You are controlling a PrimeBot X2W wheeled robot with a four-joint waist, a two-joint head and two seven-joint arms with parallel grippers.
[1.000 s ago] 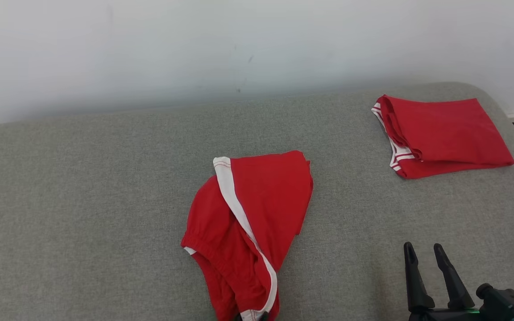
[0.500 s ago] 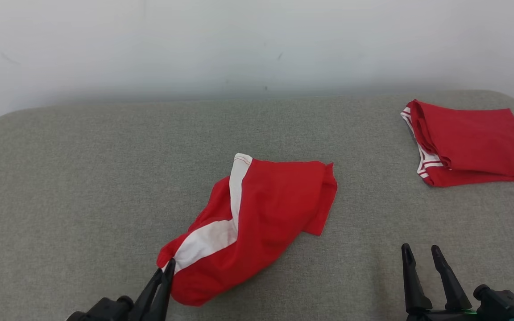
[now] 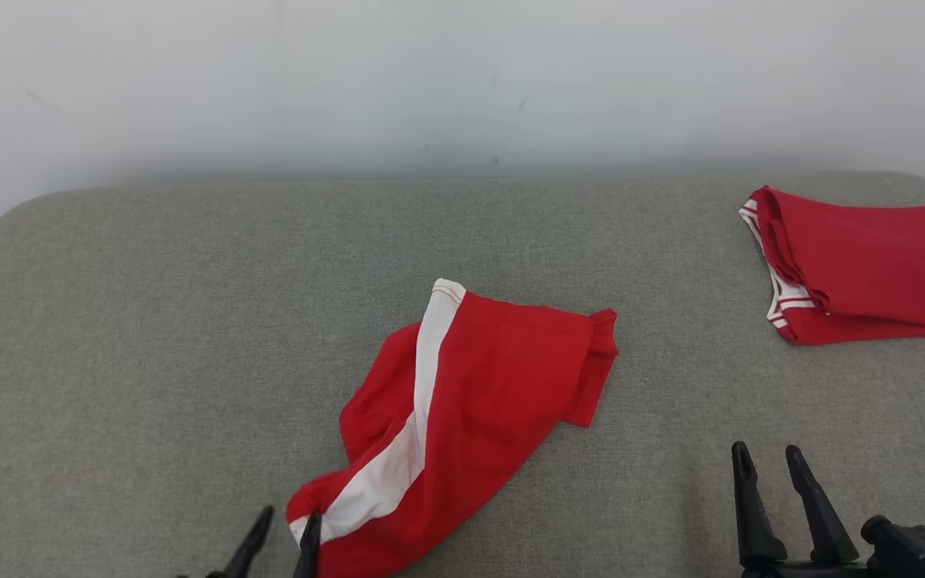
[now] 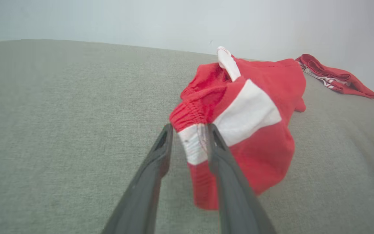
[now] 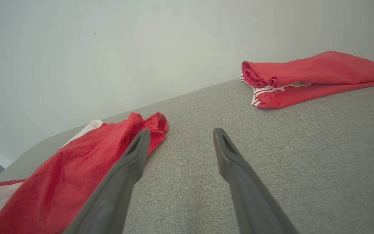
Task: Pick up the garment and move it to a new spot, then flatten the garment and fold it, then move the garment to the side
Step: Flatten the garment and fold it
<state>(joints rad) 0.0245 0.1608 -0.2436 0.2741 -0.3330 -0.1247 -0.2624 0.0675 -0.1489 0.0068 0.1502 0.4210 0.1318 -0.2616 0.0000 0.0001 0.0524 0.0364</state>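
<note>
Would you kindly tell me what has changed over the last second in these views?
The left gripper, shut on the waistband end of the red shorts, dragged it toward the robot's left, then parted its fingers and let go. The head camera shifted too. The right gripper stayed open; the folded red garment stayed put.

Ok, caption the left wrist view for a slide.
Left gripper, open, straddling the waistband of crumpled red shorts on grey upholstery, folded garment beyond.
</note>
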